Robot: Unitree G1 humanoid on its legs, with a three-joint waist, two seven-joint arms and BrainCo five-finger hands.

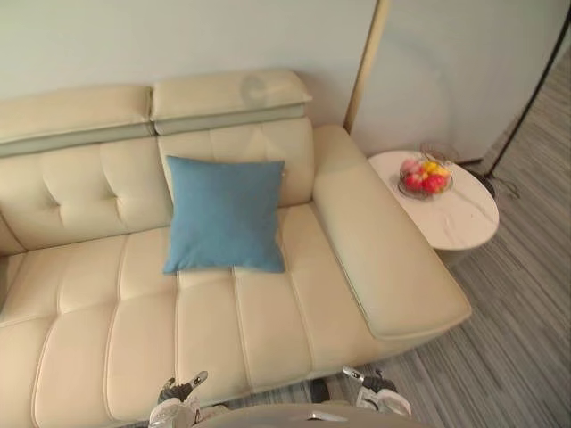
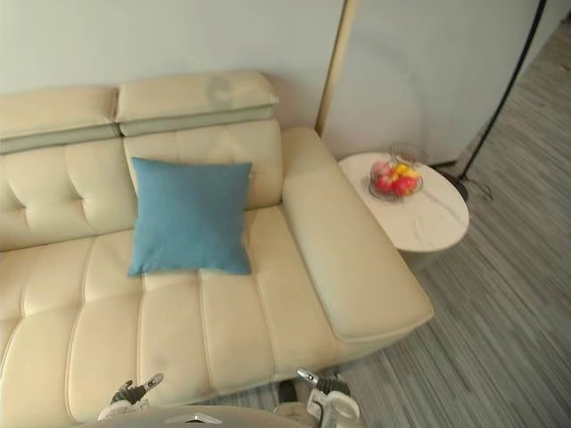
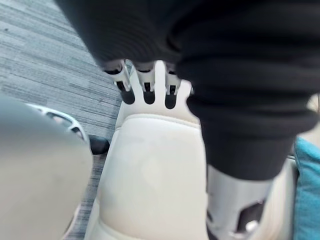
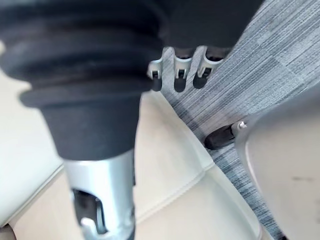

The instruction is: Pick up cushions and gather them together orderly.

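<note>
One blue square cushion (image 1: 225,214) leans upright against the backrest of a cream leather sofa (image 1: 268,321), near the sofa's right armrest. Its edge also shows as the blue cushion (image 3: 307,195) in the left wrist view. My left hand (image 1: 181,390) hangs low in front of the sofa's front edge, fingers relaxed and holding nothing. My right hand (image 1: 370,383) sits equally low, by the sofa's front right corner over the floor, also empty. Both hands are far from the cushion. The left hand's fingers (image 3: 145,82) hover above the seat; the right hand's fingers (image 4: 180,67) are over the carpet.
A round white side table (image 1: 459,223) stands right of the armrest and carries a wire bowl of fruit (image 1: 426,176). A thin black lamp pole (image 1: 526,98) rises behind it. Grey striped carpet (image 1: 517,339) covers the floor to the right.
</note>
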